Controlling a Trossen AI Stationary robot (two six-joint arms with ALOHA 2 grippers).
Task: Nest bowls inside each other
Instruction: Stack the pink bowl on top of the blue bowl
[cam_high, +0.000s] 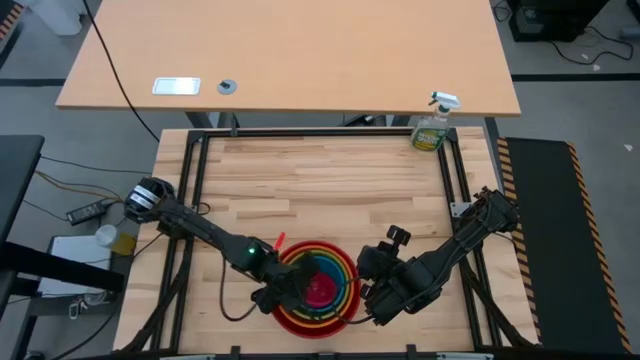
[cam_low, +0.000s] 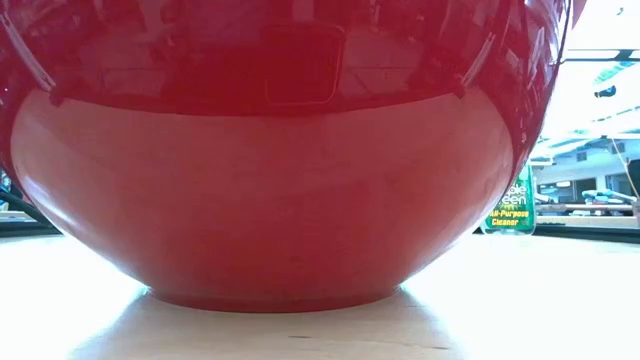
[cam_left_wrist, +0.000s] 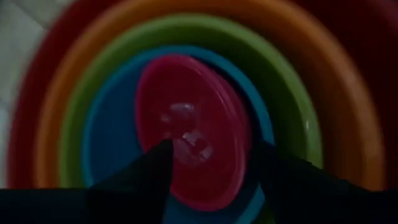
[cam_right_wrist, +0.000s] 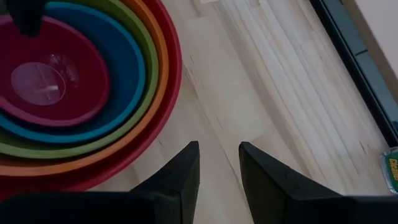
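Observation:
The bowls sit nested near the table's front edge: red (cam_high: 316, 328) outermost, then orange (cam_left_wrist: 46, 130), yellow-green (cam_left_wrist: 74, 124), blue (cam_left_wrist: 109, 146) and pink (cam_left_wrist: 193, 93) innermost. In the low view the red bowl (cam_low: 270, 200) rests on its base on the table. My left gripper (cam_left_wrist: 214, 149) is open over the pink bowl's near-left rim, pointing slantwise down. One finger stands over the pink bowl's inside and the other outside it; I see no touch. My right gripper (cam_right_wrist: 219, 149) hangs open above bare wood just right of the stack, with nothing between its fingers.
A green spray bottle (cam_high: 432, 128) stands at the far right corner of the wooden table and also shows in the low view (cam_low: 512, 205). Black frame rails (cam_high: 190, 200) border the table's sides. Bare wood (cam_high: 320, 190) lies beyond the stack.

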